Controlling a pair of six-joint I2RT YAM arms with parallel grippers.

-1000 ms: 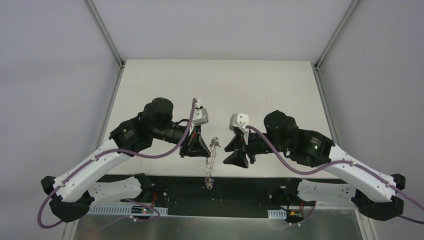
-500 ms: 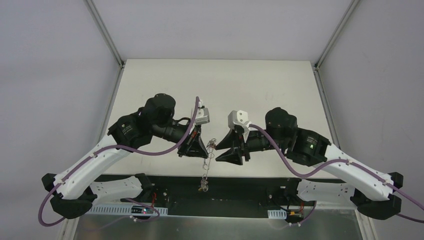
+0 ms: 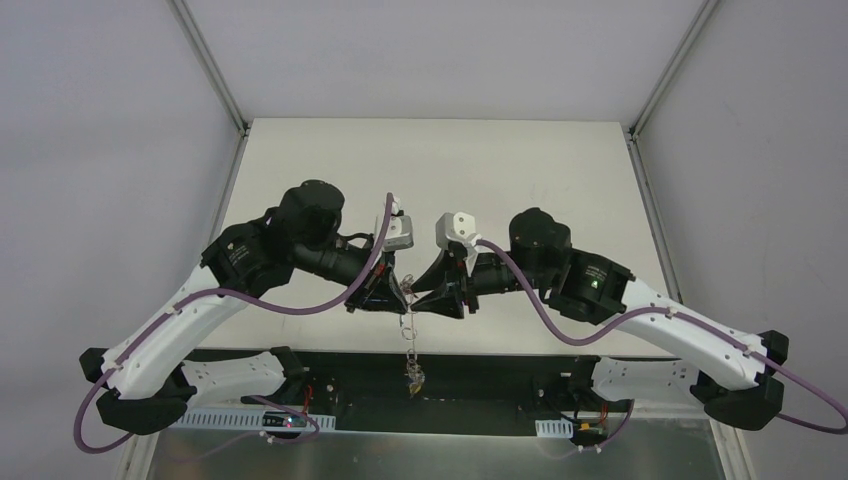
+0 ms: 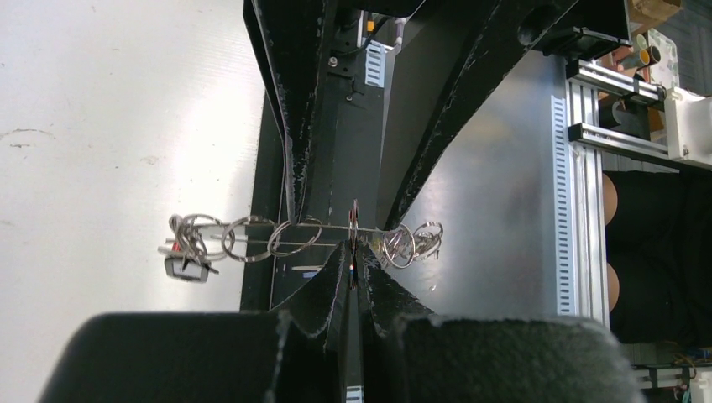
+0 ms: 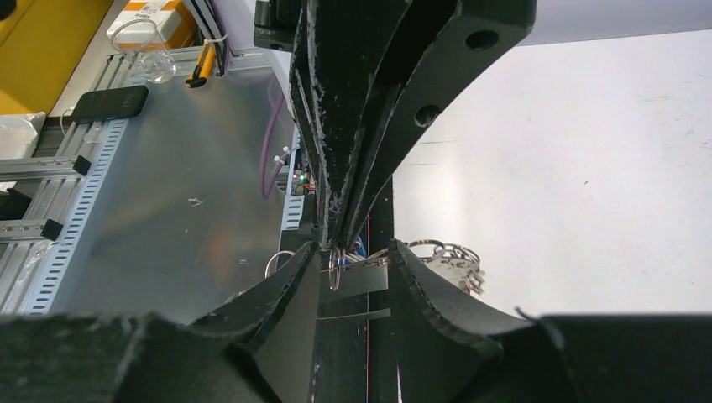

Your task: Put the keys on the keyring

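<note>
Pale worktop [image 3: 500, 180] fills a white-walled booth, and both arms meet over its near edge, above the dark base strip. The left hand [image 3: 398, 302] is clenched on the keyring [image 3: 408, 335]. In its own wrist view the fingertips [image 4: 363, 281] pinch a small ring on the thin wire, with small rings strung along it on both sides of the pinch. From above, the keyring sticks out straight and level from that hold, clear of the worktop. A small bunch at its near end is probably the keys [image 3: 413, 375], but it is too small to tell their colours.

The right hand [image 5: 353, 277] points tip to tip at the left one. Its jaws stand apart and straddle the wire and a ring just beside the left hold, grasping nothing yet.

The step in hand looks like taking a second hold on the keyring, to take it over from the left hand. The next move calls for the right hand to pinch the wire itself, close beside the left tips, rather than a loose ring. The wire is thin and stiff, so a small miss could let it slip out sideways.
</note>
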